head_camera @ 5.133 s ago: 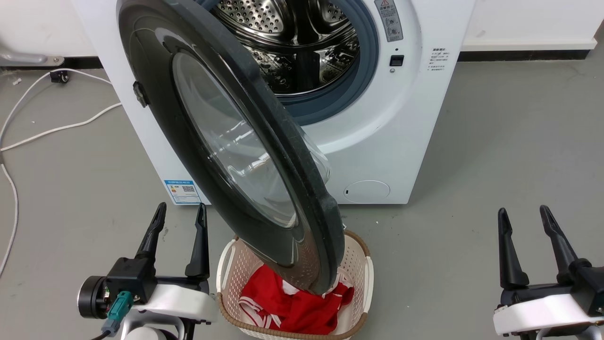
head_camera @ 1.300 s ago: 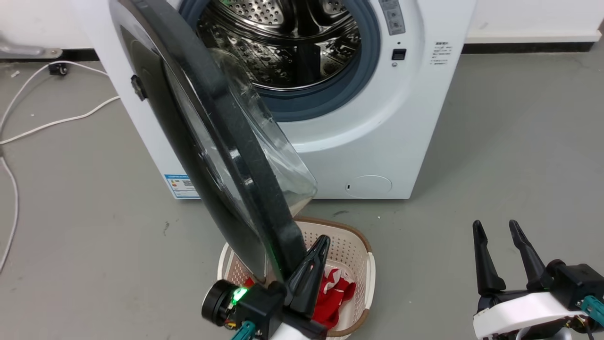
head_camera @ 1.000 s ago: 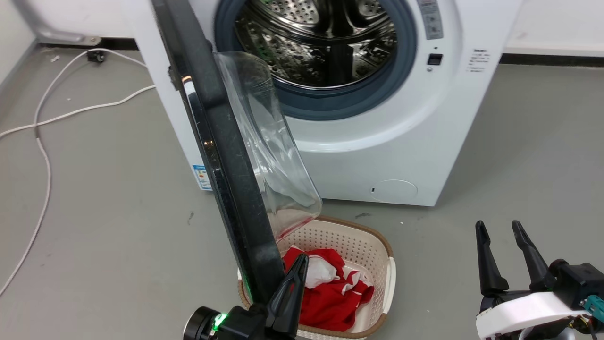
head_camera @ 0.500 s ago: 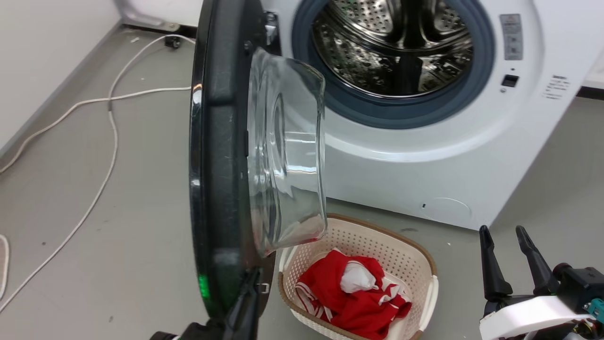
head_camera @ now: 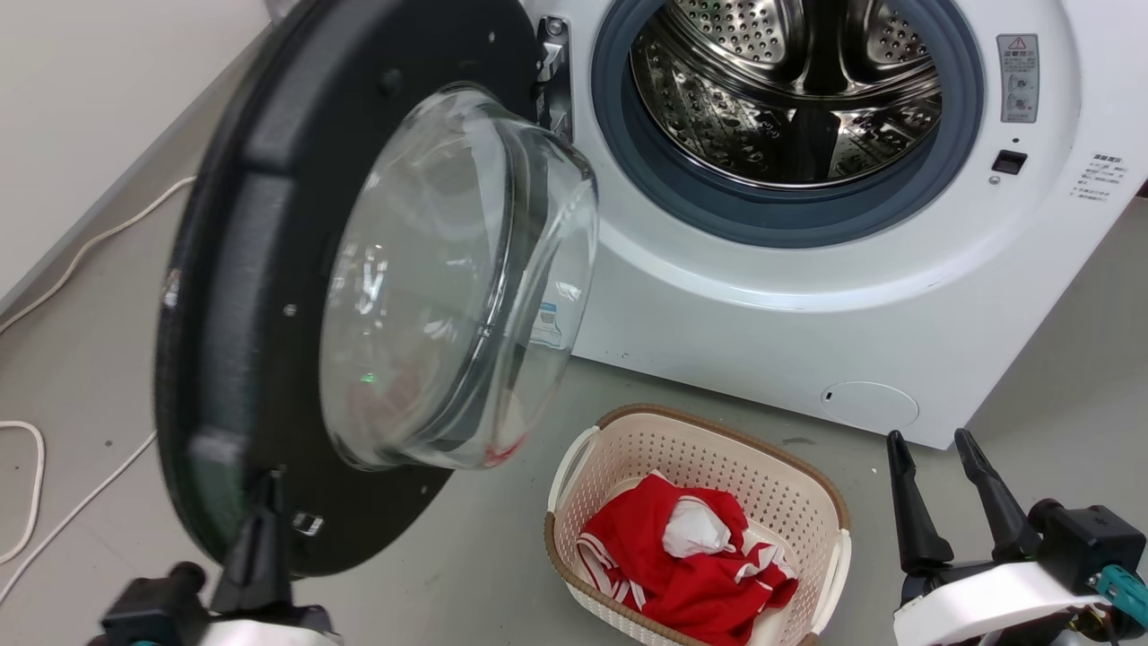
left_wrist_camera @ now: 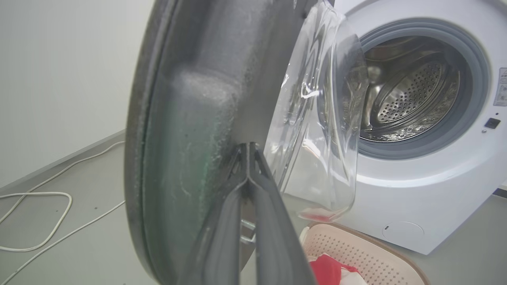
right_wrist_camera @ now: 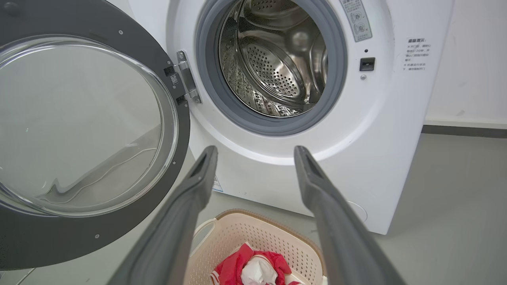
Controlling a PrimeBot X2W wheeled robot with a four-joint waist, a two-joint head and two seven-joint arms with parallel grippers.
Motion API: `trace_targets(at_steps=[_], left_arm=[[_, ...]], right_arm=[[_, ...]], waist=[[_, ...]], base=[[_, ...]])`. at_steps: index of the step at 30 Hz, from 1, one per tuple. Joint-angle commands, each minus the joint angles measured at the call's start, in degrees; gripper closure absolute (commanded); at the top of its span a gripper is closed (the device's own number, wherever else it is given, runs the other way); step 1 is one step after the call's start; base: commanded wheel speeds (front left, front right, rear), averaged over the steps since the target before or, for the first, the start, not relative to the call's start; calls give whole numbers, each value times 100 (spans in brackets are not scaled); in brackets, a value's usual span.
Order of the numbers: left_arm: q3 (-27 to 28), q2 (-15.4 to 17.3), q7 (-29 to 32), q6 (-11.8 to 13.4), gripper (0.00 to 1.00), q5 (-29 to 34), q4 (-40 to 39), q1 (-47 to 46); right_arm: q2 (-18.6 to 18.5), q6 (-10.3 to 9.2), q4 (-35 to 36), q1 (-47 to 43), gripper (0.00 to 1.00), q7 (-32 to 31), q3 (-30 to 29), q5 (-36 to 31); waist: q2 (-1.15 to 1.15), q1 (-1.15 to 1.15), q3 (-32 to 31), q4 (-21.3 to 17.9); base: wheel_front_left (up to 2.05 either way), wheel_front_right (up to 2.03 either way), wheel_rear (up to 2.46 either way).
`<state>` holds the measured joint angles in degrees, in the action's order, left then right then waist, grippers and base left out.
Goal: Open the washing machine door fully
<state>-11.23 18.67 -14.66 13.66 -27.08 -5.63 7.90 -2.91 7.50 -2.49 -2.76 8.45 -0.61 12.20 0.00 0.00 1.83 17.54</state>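
The white boxy front-loading washing machine (head_camera: 735, 305) stands with its perforated steel drum mouth (head_camera: 789, 90) bare. Its large round black door with the clear bulging glass bowl (head_camera: 242, 296) hangs from the steel hinge (head_camera: 552, 67) at the left of that mouth, swung out to the machine's left front with its inner face toward the head camera; I judge it well open but perhaps short of its stop. The cream perforated plastic laundry basket (head_camera: 567, 468), with red cloth (head_camera: 682, 574) in it, sits just before the machine, apart from the door's lower edge. The left pincer (left_wrist_camera: 247, 148), fingers pressed together, has its tips against the door's black inner frame at the edge farthest from the machine's hinge; the right pincer (head_camera: 926, 437) hangs spread and holding nothing before the machine's right corner, well apart from the door.

The step in hand looks to be the last push. Keep the tips on the black frame, far from the hinge where leverage is greatest, and off the slippery glass; sweep in an arc about the hinge rather than straight; ease off once the hinge resists, since the pale wall (head_camera: 81, 90) lies off the machine's left.
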Motion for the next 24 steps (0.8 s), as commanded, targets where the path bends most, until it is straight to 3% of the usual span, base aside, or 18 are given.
trace_targets(at_steps=[1, 6, 9, 14, 24], left_arm=[[181, 64, -35, 8, 100, -41, 71, -62], [752, 200, -60, -159, 100, -138, 346, -307], [1119, 296, -64, -385, 100, -190, 611, -559], [1500, 393, -57, -762, 100, -126, 1107, -998], [2105, 613, -54, -1252, 100, -31, 2227, -1737]], right_arm=[[6, -3, 5, -75, 0, -4, 8, 51], [7, -2, 0, -95, 0, -1, 85, 84], [8, -2, 22, -19, 0, 2, 107, 75], [7, -2, 88, 73, 0, -26, 98, 17], [7, -2, 161, 181, 0, -74, 105, -64]], waist=[[0, 0, 12, -15], [0, 0, 74, -67], [0, 0, 162, -100], [0, 0, 320, -133], [0, 0, 548, -219]], base=[[0, 0, 0], [0, 0, 0], [0, 0, 0], [0, 0, 0], [0, 0, 0]])
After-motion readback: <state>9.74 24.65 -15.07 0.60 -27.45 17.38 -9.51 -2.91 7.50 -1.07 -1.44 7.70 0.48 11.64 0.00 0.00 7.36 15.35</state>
